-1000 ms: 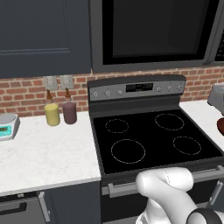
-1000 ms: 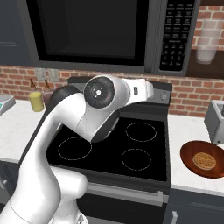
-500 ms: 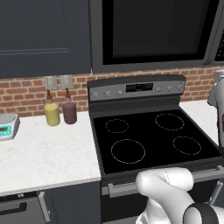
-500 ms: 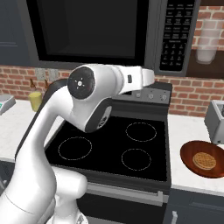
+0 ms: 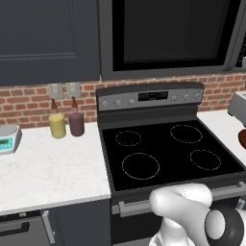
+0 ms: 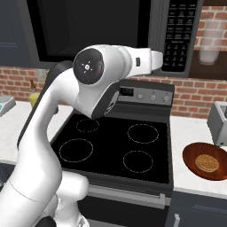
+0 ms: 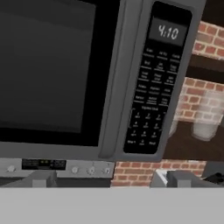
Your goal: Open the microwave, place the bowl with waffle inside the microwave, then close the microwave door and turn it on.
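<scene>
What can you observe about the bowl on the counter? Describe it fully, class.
The bowl is small, round and shallow, dark reddish-brown with a smooth glossy look. It sits upright on the white counter to the right of the stove. One round golden waffle lies flat inside. Nothing grips it.

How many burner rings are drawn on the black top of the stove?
4. On the stove: back left, back right, front left, which is the largest, and front right. None seems hidden; the left base view shows the whole cooktop.
</scene>
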Tool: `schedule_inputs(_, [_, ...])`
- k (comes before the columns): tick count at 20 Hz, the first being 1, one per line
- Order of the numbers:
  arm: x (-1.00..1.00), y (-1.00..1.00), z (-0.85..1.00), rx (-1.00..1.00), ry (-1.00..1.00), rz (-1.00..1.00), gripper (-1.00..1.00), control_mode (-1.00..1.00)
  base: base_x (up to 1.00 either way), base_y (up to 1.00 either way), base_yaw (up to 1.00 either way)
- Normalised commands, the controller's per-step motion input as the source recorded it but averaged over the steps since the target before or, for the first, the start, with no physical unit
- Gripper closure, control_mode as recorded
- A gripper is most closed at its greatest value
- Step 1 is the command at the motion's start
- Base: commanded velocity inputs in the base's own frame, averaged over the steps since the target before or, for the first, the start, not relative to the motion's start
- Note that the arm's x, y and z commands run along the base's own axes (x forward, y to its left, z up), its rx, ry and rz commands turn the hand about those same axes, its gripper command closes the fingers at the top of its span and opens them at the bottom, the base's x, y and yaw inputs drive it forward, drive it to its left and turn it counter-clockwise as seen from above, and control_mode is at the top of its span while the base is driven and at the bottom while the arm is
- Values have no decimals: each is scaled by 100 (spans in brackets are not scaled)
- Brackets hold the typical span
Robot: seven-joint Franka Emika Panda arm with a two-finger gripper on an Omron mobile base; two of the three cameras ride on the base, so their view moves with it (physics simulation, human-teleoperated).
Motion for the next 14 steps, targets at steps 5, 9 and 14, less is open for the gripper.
schedule_inputs(5, [11, 0, 7, 9, -17, 2, -100, -100, 0, 0, 0])
schedule_inputs(9, [10, 0, 0, 15, -25, 9, -100, -100, 0, 0, 0])
schedule_inputs(14, [15, 1, -9, 7, -19, 8, -100, -100, 0, 0, 0])
